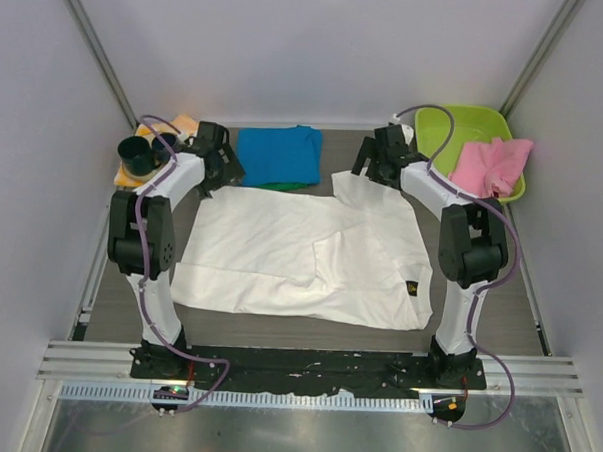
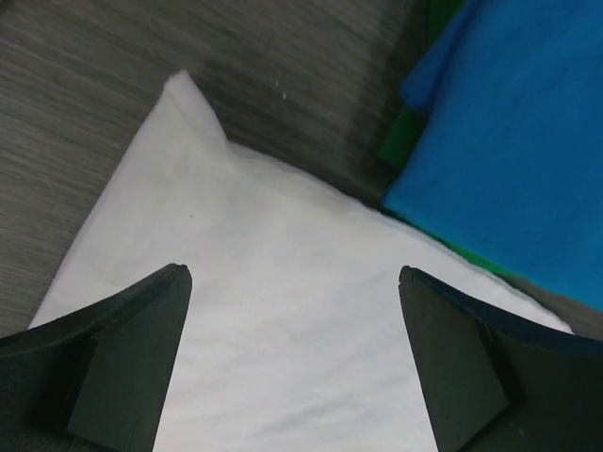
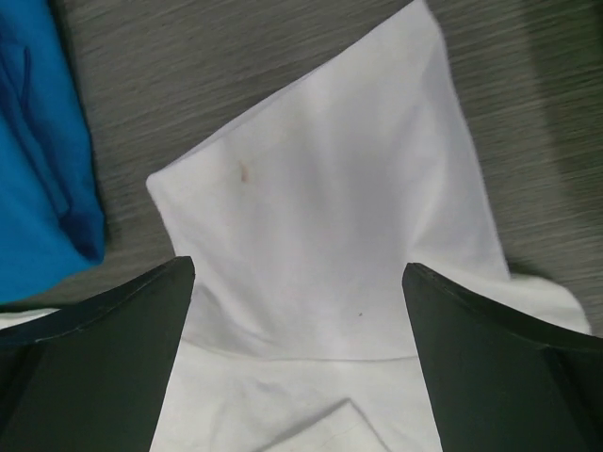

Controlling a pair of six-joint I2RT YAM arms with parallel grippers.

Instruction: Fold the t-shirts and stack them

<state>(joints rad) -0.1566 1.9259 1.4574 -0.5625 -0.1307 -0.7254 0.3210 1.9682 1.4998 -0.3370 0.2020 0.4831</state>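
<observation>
white t-shirt (image 1: 300, 254) lies spread on the counter (image 1: 277, 332) (blue t-shirt (image 1: 278, 153) behind). left hand (image 2: 292, 282) and right hand (image 3: 300, 273) gape wide above.

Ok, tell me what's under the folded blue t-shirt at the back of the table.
A green garment lies under the blue t-shirt; only a strip of its edge shows at the near side. The rest is covered, so anything beneath it is hidden.
</observation>
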